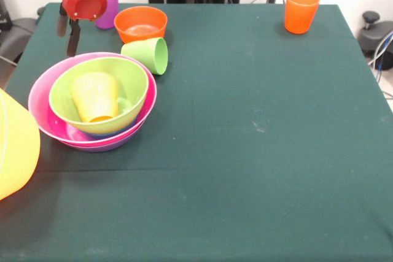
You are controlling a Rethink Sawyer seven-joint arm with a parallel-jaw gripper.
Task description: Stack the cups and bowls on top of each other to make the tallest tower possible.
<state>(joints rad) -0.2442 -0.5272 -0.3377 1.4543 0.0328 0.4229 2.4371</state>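
Observation:
The tower stands at the left: a pink bowl [40, 110] sits in a purple bowl [103, 147], and holds a light green bowl [132, 85] with a blue rim [105, 132] showing under it. A yellow-orange cup [95, 95] lies tilted inside the green bowl. Behind the tower a light green cup [147, 54] lies on its side, next to an upright orange bowl [140, 24]. My gripper [67, 34] hangs open and empty just behind the tower's back left rim. A purple cup [111, 7] stands partly hidden behind it. An orange cup [301, 10] stands upright at the far right.
A large yellow bowl [15, 145] is cut off by the left edge, near the front. The dark green table [245, 139] spreads out to the right of the tower. Cables and dark gear lie beyond the table's right edge.

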